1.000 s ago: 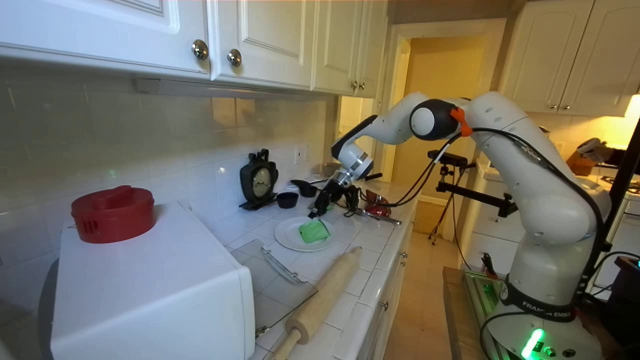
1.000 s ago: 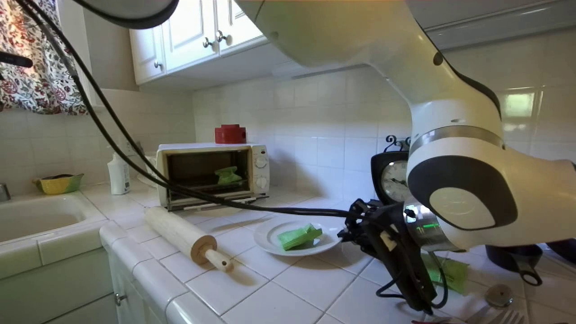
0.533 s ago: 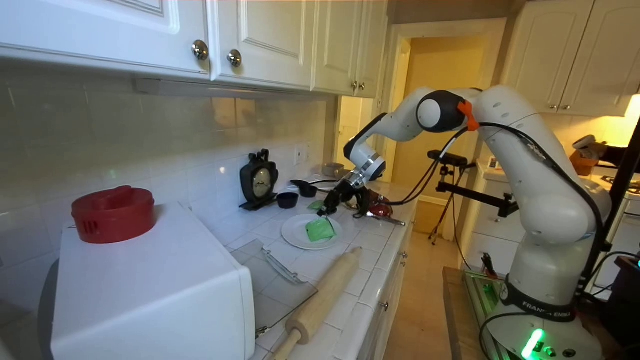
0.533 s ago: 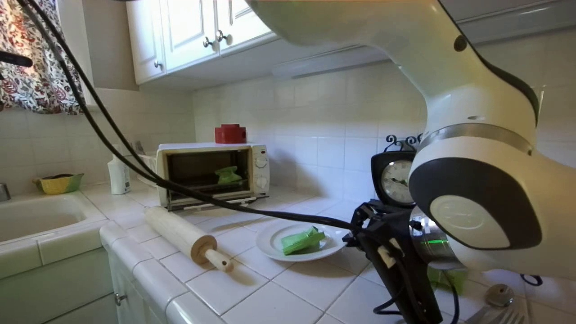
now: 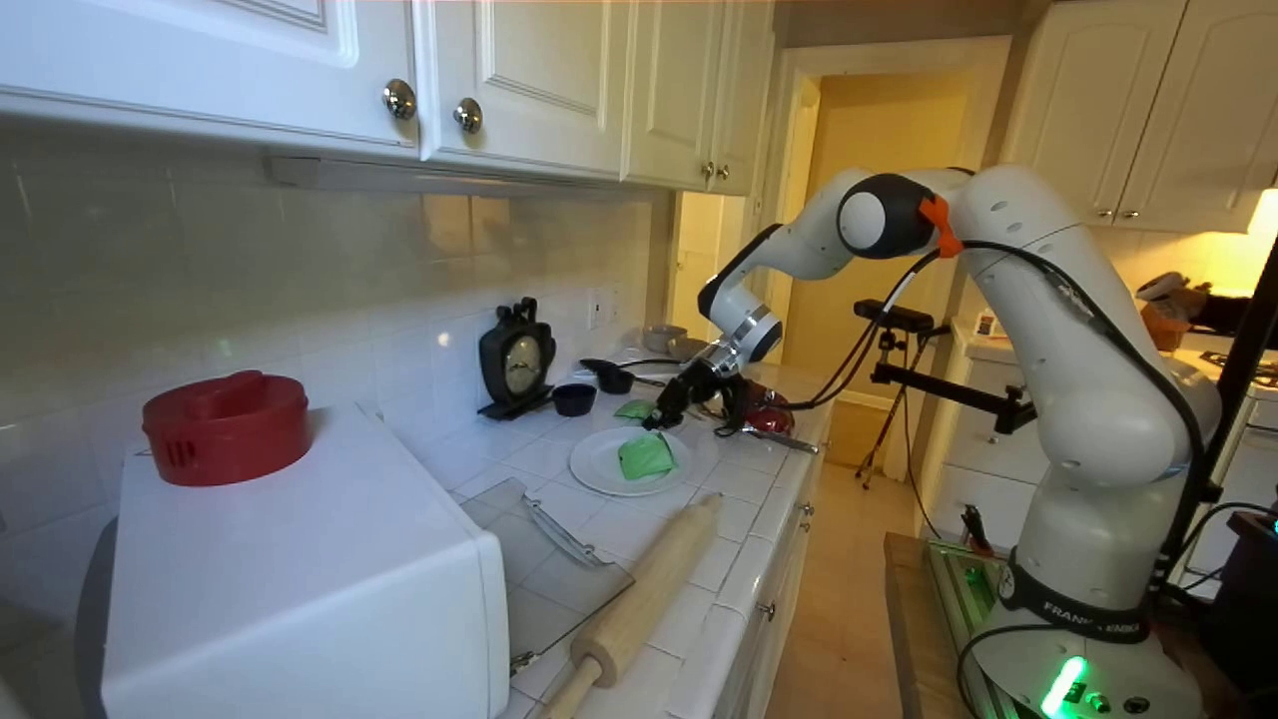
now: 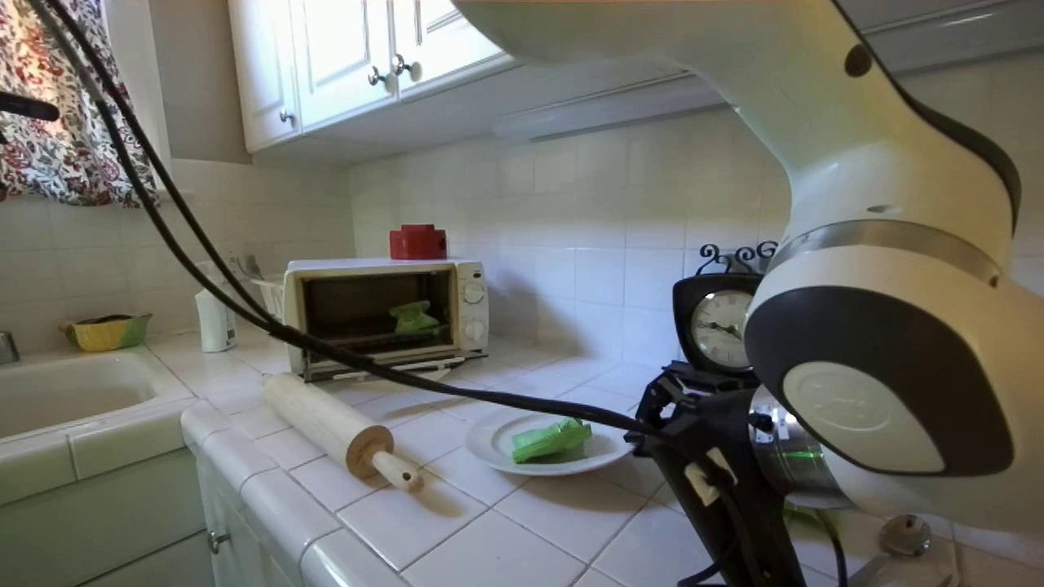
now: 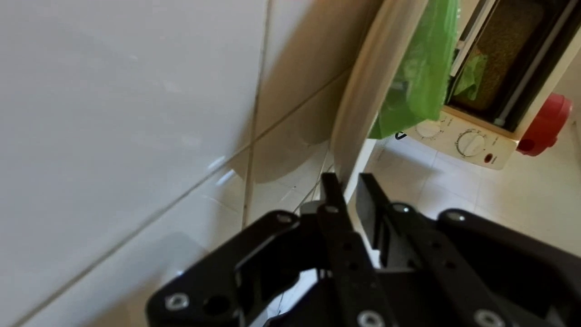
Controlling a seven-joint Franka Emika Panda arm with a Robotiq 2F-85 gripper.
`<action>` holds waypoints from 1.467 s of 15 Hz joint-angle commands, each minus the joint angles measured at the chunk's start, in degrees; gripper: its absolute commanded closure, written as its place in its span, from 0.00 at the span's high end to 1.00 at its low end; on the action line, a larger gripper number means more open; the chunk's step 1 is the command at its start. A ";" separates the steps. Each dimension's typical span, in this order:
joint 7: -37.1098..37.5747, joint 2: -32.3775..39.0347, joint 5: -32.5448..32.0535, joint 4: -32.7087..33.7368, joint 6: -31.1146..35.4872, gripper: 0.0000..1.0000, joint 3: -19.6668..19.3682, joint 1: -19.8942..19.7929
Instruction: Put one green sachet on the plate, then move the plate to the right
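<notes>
- Shifting white plate point(image 5: 595, 465) and green sachet point(image 5: 647, 455), ahead of fingers point(image 7: 333, 195), rightward in both exterior views.
- Straddling rim point(image 7: 357, 111) narrowly; whether pinching, cannot tell.
- Likely completing move.

The white-tiled surface point(image 6: 489, 546) carries a cylindrical pale wooden rolling pin point(image 6: 326, 424) by its front edge, a black round-dialled clock point(image 5: 517, 359) by its back; whether the round white plate point(image 5: 595, 462) touches it is unclear.

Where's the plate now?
In an exterior view, the plate is right of the rolling pin and nearer the camera than the toaster oven, with a green sachet on it and the pincer at its right rim.
</notes>
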 commanded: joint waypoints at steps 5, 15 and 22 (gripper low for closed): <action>-1.67 -1.36 0.26 -2.92 1.46 0.74 -1.91 0.98; 3.50 -12.39 -4.98 -12.41 18.08 0.69 -5.92 10.71; 15.19 -25.32 -16.03 -24.33 35.02 0.69 -5.51 18.36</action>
